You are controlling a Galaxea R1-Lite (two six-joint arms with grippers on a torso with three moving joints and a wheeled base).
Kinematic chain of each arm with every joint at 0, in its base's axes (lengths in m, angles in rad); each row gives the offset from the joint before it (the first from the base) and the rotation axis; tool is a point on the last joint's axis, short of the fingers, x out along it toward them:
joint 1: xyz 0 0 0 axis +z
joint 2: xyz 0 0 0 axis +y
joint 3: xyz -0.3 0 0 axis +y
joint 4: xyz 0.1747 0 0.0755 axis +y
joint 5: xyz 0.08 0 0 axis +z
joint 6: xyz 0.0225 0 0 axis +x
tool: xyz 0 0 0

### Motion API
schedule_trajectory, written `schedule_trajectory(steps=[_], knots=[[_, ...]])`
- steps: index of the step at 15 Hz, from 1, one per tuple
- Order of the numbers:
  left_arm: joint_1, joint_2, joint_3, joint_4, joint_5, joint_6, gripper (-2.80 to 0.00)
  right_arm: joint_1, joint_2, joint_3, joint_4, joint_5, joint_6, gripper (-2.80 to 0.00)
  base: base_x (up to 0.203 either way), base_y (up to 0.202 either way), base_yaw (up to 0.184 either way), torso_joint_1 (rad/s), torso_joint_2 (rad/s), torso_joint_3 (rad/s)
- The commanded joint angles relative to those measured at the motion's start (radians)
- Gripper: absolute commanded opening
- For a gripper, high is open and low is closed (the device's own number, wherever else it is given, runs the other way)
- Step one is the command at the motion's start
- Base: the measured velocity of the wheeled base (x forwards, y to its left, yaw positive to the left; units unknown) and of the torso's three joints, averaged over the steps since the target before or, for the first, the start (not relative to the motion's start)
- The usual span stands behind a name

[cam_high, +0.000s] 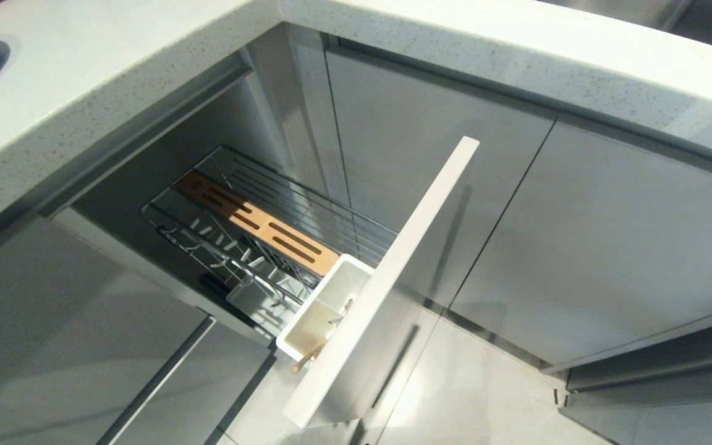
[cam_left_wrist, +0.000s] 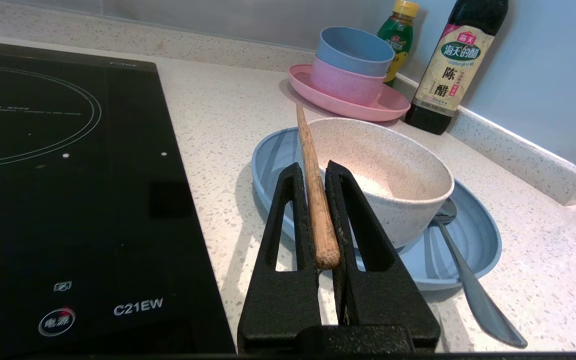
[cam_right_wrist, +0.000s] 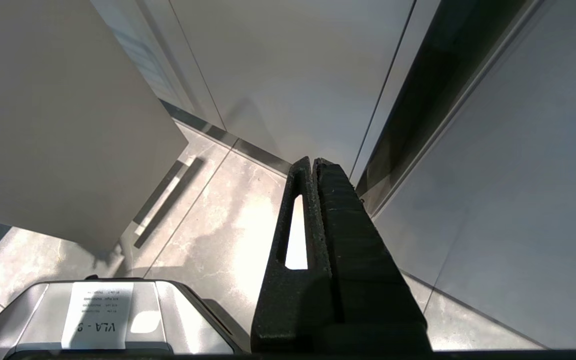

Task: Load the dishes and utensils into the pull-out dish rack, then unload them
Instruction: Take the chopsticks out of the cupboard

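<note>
My left gripper is shut on one light-wood chopstick, held over the counter at the near rim of the light-blue plate. The white bowl stands on that plate, and a silver spoon leans on the plate's rim beside it. In the head view the pull-out dish rack stands drawn out, with its wooden strip, white utensil cup and pale front panel. Another chopstick sticks out of the cup. My right gripper hangs shut and empty near the floor.
A black induction hob lies beside the plate. Behind it stand a pink plate with stacked bowls, a vinegar bottle and a green bottle against the wall. The countertop overhangs the rack. Closed cabinet doors flank the panel.
</note>
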Motion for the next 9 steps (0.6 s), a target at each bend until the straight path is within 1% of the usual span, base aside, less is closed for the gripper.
schedule_trajectory(steps=[1,3,9], knots=[[0.005,-0.014,0.016,0.0,0.001,-0.004,-2.8,0.0,-0.004,0.002,0.0,0.0,0.001,-2.8,0.0,0.0,0.0,0.0,0.0,0.0],[0.005,-0.014,0.018,0.029,0.001,-0.018,-2.8,0.0,-0.004,0.002,0.0,0.0,0.0,-2.8,0.0,0.0,0.0,0.0,0.0,0.0],[0.001,-0.012,0.018,0.065,0.0,-0.035,-2.8,0.0,-0.004,0.002,0.0,0.0,0.001,-2.8,0.0,0.0,0.0,0.0,0.0,0.0]])
